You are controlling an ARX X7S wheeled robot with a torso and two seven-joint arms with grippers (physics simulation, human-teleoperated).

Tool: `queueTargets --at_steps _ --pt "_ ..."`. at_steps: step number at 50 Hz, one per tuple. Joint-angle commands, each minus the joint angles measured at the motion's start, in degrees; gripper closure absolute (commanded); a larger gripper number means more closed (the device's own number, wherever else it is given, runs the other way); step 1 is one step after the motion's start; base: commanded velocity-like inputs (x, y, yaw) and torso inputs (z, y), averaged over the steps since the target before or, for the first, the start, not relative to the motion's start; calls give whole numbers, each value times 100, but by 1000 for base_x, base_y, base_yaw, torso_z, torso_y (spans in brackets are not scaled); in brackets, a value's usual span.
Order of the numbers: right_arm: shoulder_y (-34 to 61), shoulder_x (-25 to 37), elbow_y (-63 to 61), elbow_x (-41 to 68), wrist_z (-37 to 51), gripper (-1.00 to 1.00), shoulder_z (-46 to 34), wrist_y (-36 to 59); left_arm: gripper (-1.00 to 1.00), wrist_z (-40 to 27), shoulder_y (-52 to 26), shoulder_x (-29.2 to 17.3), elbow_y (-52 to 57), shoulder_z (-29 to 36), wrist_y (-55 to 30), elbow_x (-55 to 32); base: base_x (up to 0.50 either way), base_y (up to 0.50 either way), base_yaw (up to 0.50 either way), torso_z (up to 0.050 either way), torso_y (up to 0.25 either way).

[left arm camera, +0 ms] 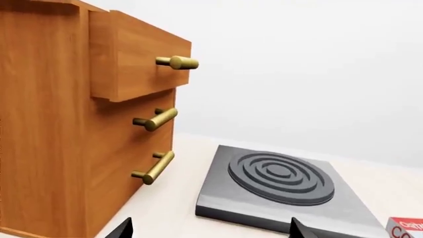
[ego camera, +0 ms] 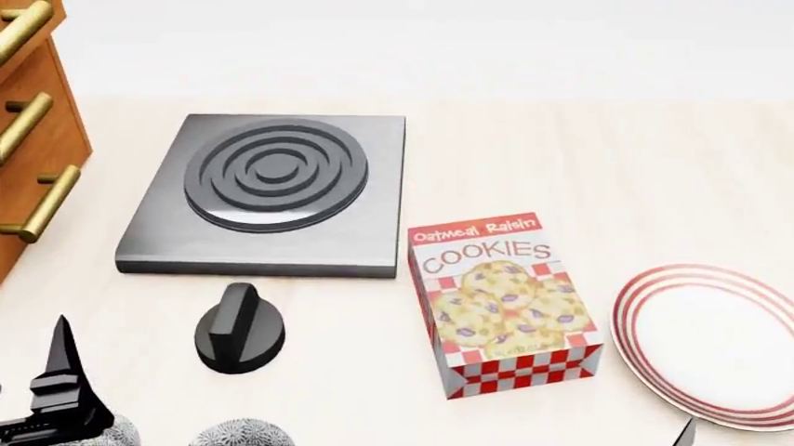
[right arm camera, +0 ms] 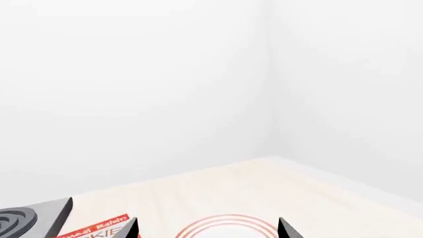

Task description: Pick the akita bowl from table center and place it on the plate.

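The pale tabletop (ego camera: 596, 139) carries everything. At its far left stands a wooden drawer cabinet (ego camera: 32, 121) with brass bar handles; the left wrist view shows its top drawer pulled out. Just beside it lies a dark grey burner slab (ego camera: 267, 195) with raised concentric rings. The plate (ego camera: 713, 344), white with red rings, sits at the right, cut by the picture's edge. Between slab and plate lies a cookie box (ego camera: 503, 302), one corner close to the slab. A black knob (ego camera: 240, 327) rests in front of the slab.

The akita bowl (ego camera: 242, 435) shows only as a patterned rim at the bottom edge of the head view, left of centre and well apart from the plate. A second patterned rim (ego camera: 118, 433) peeks out beside it.

The left gripper (ego camera: 56, 400) sits low at the bottom left, one dark finger pointing up; in its wrist view two fingertips stand well apart with nothing between them. The right gripper (right arm camera: 206, 229) points toward the plate, jaws likewise spread wide and empty.
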Motion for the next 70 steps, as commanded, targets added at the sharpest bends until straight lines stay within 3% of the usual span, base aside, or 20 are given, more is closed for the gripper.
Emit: queueTargets --at_steps 1,3,8,10,16,26,33,38,49,70 --pt "4 71 -11 48 77 -100 -65 33 -100 -53 13 -52 33 8 9 -57 0 0 0 0 0" --pt "134 132 31 216 -16 -100 -169 243 -100 -80 -16 -79 95 -36 -52 -101 0 0 0 0 0" --pt "761 494 -496 122 29 -100 -632 1835 -100 -170 -89 -144 76 -242 -88 -191 0 0 0 0 0" --pt "927 505 -488 441 -177 -100 -680 1924 -100 -196 -108 -165 86 -301 -104 -224 0 0 0 0 0" --pt "2017 763 -238 286 -345 -100 -1602 3135 -100 -297 -174 -196 145 -458 -166 -325 0 0 0 0 0" --pt "3425 633 586 848 -1153 -100 -2385 4160 -100 -479 -178 -175 283 -418 -123 -231 0 0 0 0 0" --pt "4074 527 875 1165 -1433 -100 -2674 4913 -100 -531 -138 -192 407 -448 -111 -269 0 0 0 0 0" --pt "4184 486 1060 1108 -1498 -100 -2973 4932 -100 -531 -39 -230 617 -473 -92 -318 0 0 0 0 0" --pt "4490 42 1999 1709 -1880 -100 -2844 5303 -100 -619 -85 -280 603 -640 -114 -445 0 0 0 0 0" --pt "4959 -373 2673 2536 -1619 -100 -2073 6239 -100 -698 -11 -322 687 -717 -133 -614 0 0 0 0 0"
